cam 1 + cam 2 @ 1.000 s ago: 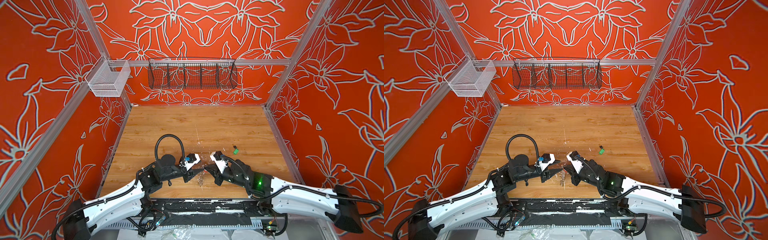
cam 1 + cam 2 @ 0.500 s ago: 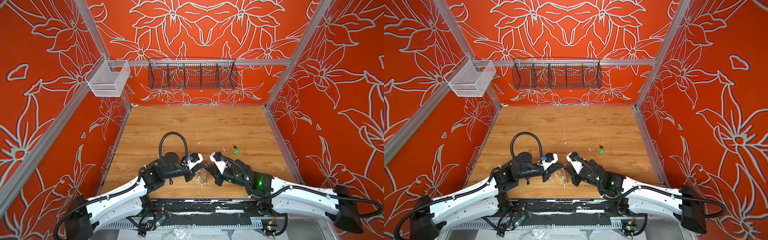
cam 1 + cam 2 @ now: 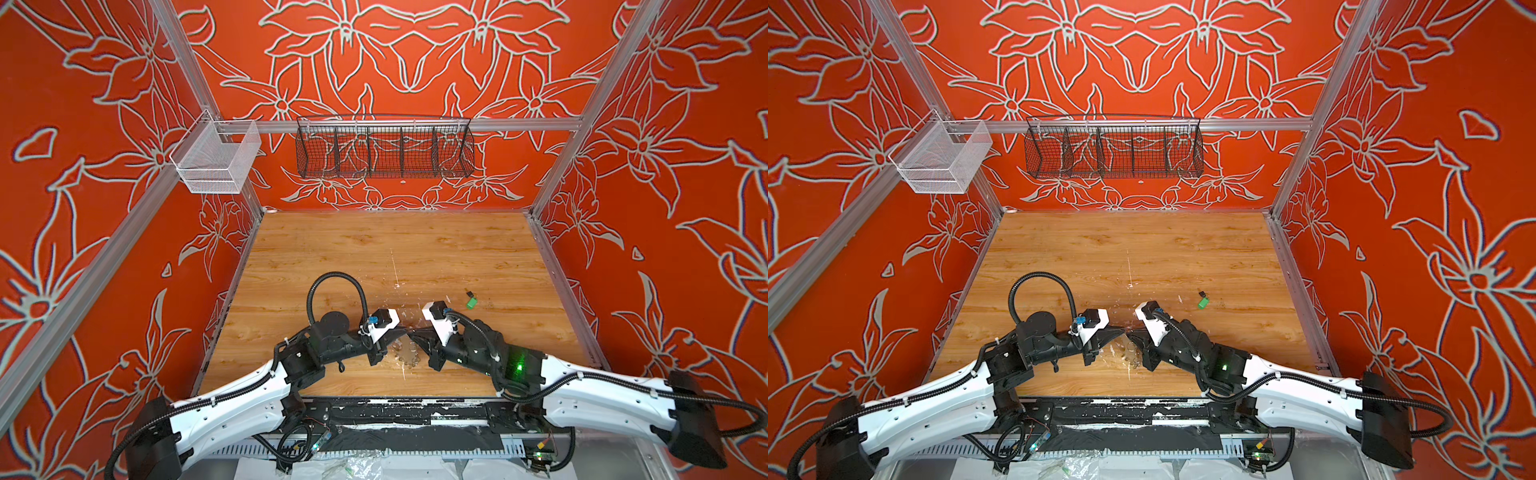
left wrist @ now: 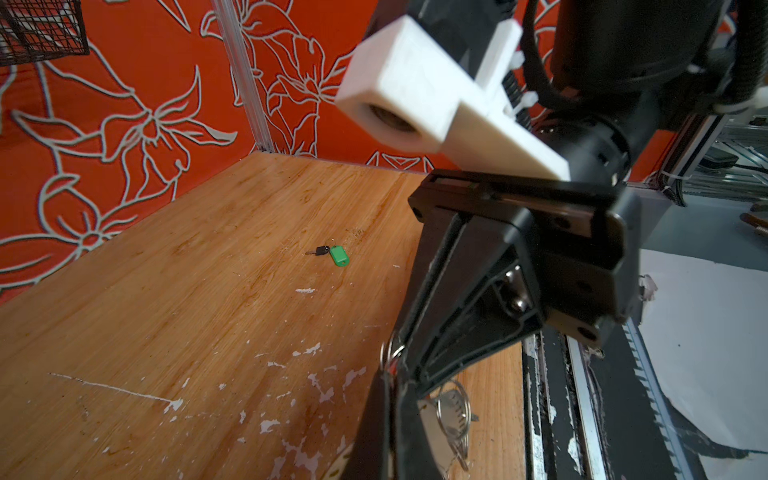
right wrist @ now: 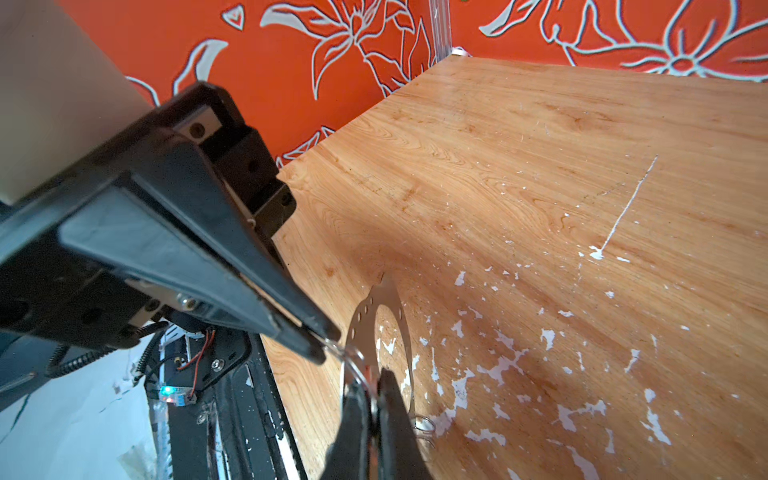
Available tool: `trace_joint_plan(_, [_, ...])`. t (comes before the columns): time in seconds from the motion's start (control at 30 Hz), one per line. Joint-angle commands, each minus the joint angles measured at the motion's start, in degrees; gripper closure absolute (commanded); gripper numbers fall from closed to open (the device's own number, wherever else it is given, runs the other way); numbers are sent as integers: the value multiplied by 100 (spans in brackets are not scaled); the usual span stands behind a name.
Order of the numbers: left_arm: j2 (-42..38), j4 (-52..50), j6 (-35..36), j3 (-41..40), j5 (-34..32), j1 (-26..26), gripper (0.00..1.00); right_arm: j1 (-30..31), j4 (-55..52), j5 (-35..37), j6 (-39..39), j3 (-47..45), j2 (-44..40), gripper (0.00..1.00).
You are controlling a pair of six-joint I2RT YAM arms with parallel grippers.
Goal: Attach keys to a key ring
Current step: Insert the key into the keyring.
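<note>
The two end effectors met tip to tip low over the front middle of the wooden tabletop (image 3: 374, 249). The left end effector (image 3: 405, 330) had its fingers pressed together on a small wire split ring (image 5: 351, 359) at the rim of the key ring (image 5: 360, 320). The right end effector (image 3: 413, 333) was pinched together too, at that same rim. The right wrist view showed the hoop running behind its fingers, but whether they nipped the flat hoop or one of its wire rings could not be told. The grey hoop stood tilted up on edge between the arms, and its lower end was hidden. More split rings dangled beneath it. The green-tagged key (image 3: 471, 302) lay flat on the tabletop, well apart from the hoop, out toward the right wall.
</note>
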Motion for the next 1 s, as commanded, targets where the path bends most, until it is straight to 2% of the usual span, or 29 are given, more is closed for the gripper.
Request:
trace_joint_plan(0.0, [-312,512,-60,-57,30,-12,100,-413,-109,411,445,-366,62,100])
trace_joint_plan(0.13, [-398,1272,-194,-397,-113,-12,100,-414,328,-183,415,-384,346,100])
trace_joint_plan(0.23, [-437,1859,-300,-618,-239,-12,100,-414,575,-335,495,-350,620,100])
trace_joint_plan(0.47, [-667,2094,-398,-744,-654,-12,100,-422,536,112,753,-306,985,100])
trace_joint_plan(0.73, [-1176,2415,-508,-1190,-1042,-12,100,-431,-12,714,1248,-151,1158,100])
trace_joint_plan(0.97, [-1349,2259,-521,-1211,-1010,-14,100,-425,294,403,1202,-187,1158,100])
